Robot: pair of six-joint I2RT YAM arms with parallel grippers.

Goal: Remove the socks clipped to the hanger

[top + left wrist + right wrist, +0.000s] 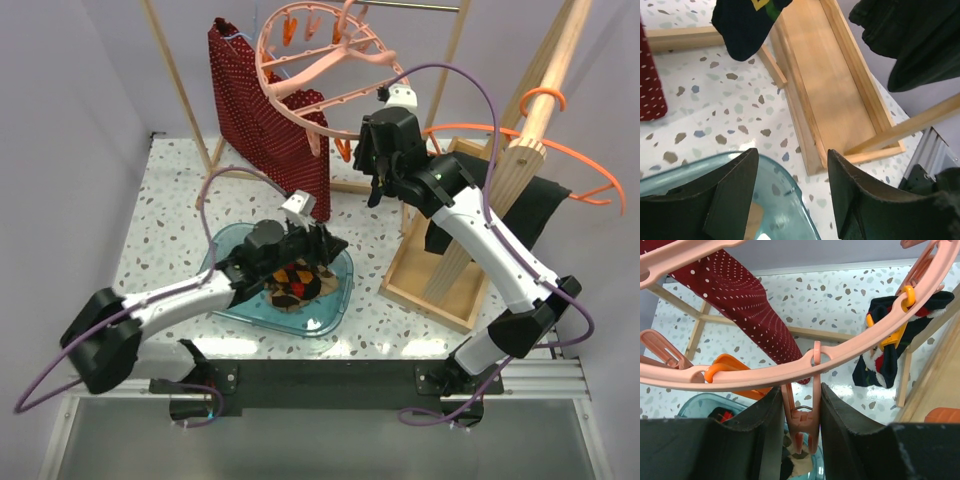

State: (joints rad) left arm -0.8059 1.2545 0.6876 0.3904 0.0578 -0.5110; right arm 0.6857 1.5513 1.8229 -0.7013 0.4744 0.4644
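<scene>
The salmon-pink hanger [320, 75] hangs at the back; its ring [790, 367] crosses the right wrist view. My right gripper [372, 165] [801, 390] is shut on a pink peg [802, 425] under the ring, one finger on each side; that peg holds no sock. A dark navy sock with red and white marks [880, 360] hangs from an orange peg to the right, and it also shows in the left wrist view [742, 25]. My left gripper [325, 243] [792, 155] is open and empty above the blue tray's rim [335, 310]. Checkered and dark socks [295, 283] lie in the tray.
A long red dotted garment [265, 110] hangs at the back left. A wooden rack base [430, 270] [835, 85] stands right of the tray, with a black cloth [535, 205] and a thin orange hanger [560, 150] on its pole.
</scene>
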